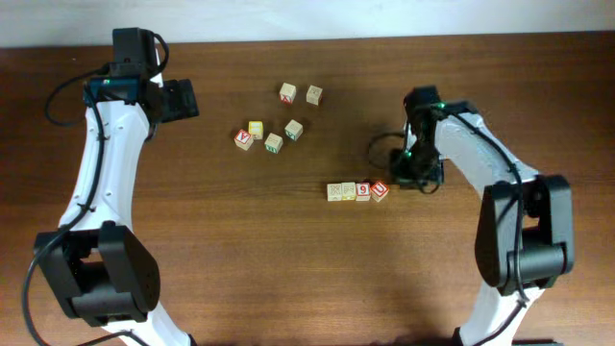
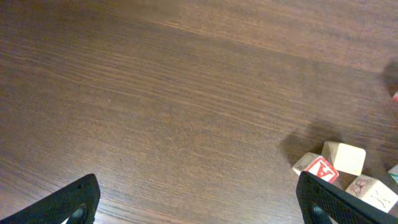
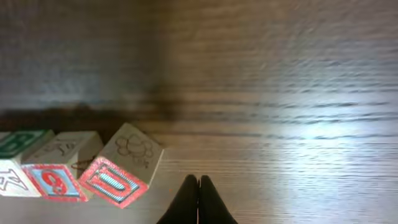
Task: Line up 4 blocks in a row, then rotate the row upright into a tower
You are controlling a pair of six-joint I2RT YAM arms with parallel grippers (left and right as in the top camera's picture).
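Note:
Four pale blocks lie in a short row at mid-table: the red "U" block [image 1: 381,189] at the right end, the red "9" block [image 1: 363,190] beside it, then two more [image 1: 348,191] [image 1: 334,191]. In the right wrist view the "U" block [image 3: 118,177] sits skewed against the "9" block [image 3: 53,180], with a green-marked block [image 3: 18,142] further left. My right gripper [image 3: 199,182] is shut and empty, low over the table just right of the "U" block, also seen from overhead [image 1: 402,177]. My left gripper [image 1: 183,99] hovers far back left, open [image 2: 198,180] over bare wood.
A loose group of other cubes lies behind the row: the red "A" cube [image 1: 244,139], a yellow-faced cube [image 1: 256,129], and several more [image 1: 274,143] [image 1: 293,130] [image 1: 287,92] [image 1: 314,94]. The left wrist view shows the "A" cube [image 2: 322,168] at its lower right.

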